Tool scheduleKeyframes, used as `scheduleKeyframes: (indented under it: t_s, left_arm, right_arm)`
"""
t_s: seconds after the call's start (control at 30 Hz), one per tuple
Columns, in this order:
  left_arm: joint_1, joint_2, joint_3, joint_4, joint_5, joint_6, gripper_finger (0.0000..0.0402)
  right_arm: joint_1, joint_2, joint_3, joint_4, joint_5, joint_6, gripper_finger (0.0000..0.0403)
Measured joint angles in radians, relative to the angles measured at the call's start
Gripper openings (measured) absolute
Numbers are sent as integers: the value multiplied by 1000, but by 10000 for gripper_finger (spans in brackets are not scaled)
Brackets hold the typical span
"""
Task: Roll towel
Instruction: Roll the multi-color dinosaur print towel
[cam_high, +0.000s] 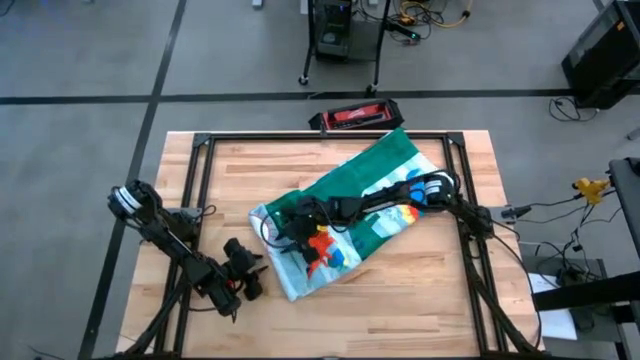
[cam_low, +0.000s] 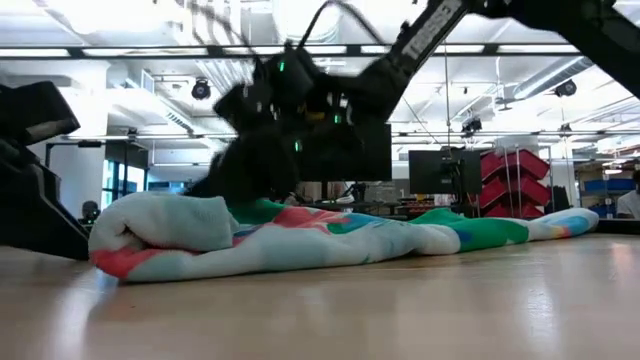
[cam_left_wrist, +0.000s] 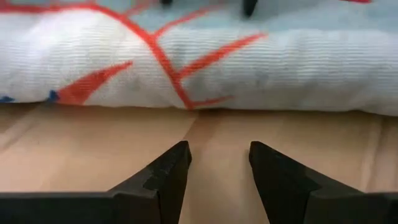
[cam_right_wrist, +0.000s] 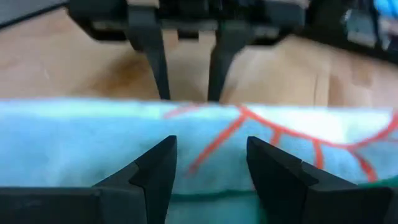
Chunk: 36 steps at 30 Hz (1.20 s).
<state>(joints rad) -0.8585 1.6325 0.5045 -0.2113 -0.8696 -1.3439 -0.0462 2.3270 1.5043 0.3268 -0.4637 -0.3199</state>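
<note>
A large soft towel (cam_high: 345, 225) lies bunched diagonally on a wooden table (cam_high: 420, 300), near the middle of the tabletop. Its near end, toward the table's front edge, is rolled into a thick pale bundle showing blue-white stripes and red and blue printed shapes. The far end stretches flat toward the table's back right corner, showing solid green. From table height, the towel (cam_low: 300, 240) sits as a low, lumpy roll, its rolled end thickest.

A pale wooden table (cam_high: 420, 290) with a black frame carries the partly rolled dinosaur towel (cam_high: 385, 175).
</note>
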Motion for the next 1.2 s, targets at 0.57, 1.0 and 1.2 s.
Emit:
scheduleKeyframes:
  t_s: [0.57,1.0,1.2]
  left_arm:
    - [89,3,-28,61,-162,140,179]
    - [123,-15,3,72,-219,229,160]
    - [130,-23,-3,70,-225,237,168]
  right_arm:
    - [-13,35,4,-7,-18,5,181]
    - [-13,22,2,-39,-13,-6,181]
    - [-14,-32,-1,-111,4,-24,181]
